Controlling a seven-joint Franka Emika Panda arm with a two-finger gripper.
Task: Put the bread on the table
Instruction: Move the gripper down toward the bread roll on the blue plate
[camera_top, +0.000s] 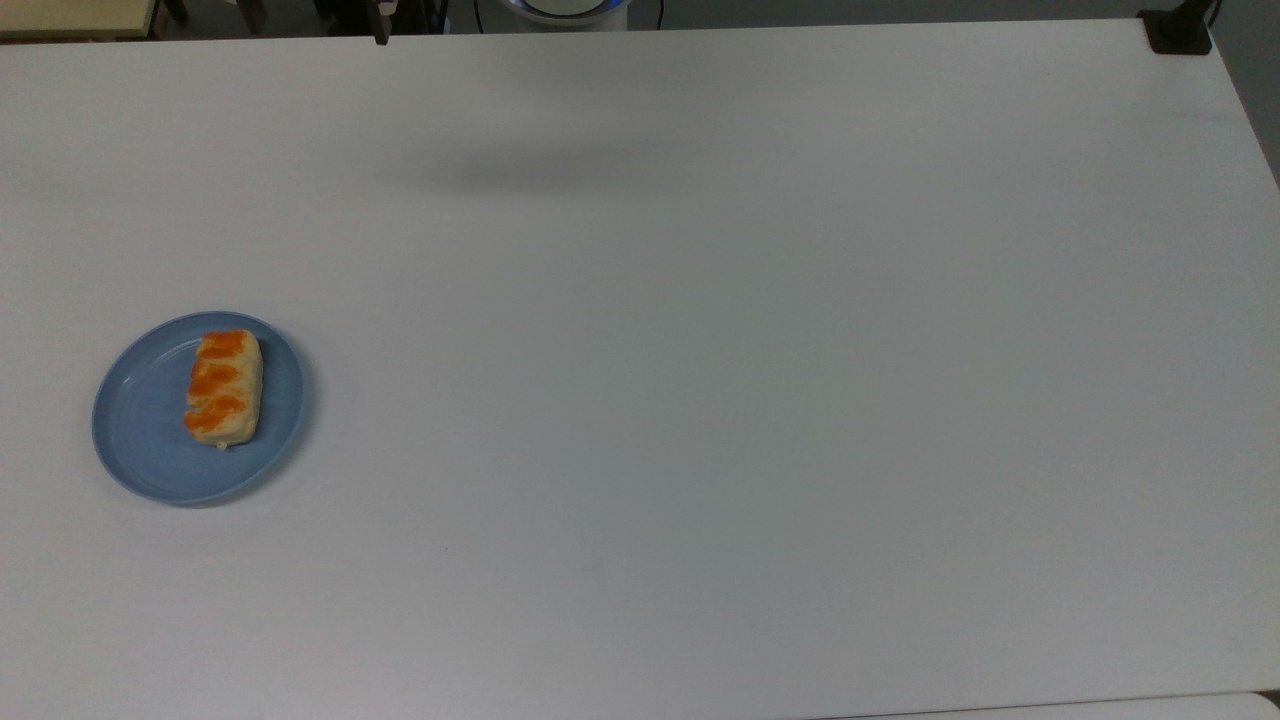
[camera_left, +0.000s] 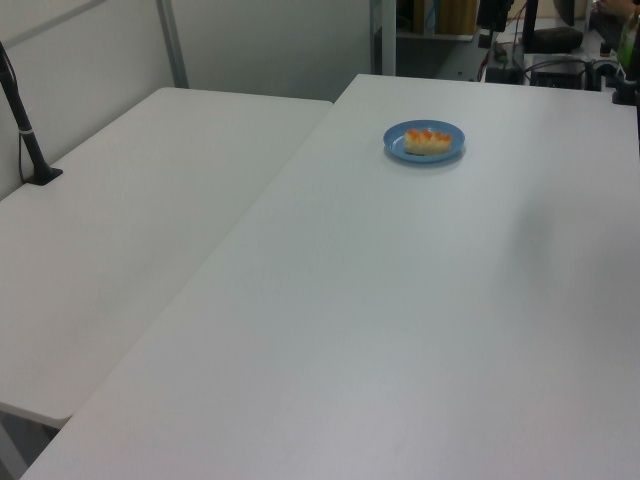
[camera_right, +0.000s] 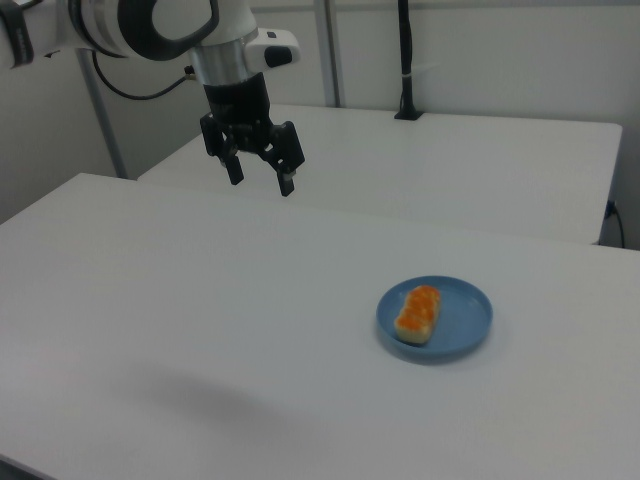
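So the bread is sitting on the blue plate, lying a bit toward the top view's right side of it, orange patches facing up. The plate is resting on the white surface over at the top view's left; in the right view it's sitting toward the right and nearer the camera, and in the left view it's way at the far end. The claw is hanging up in the air in the right view's upper left, well apart from the plate and the bread, pointing down with its two fingers spread apart and nothing between them. A faint shadow is lying on the surface in the right view's lower left. A second white table is standing just beside the surface, with a black pole clamped at its far edge.
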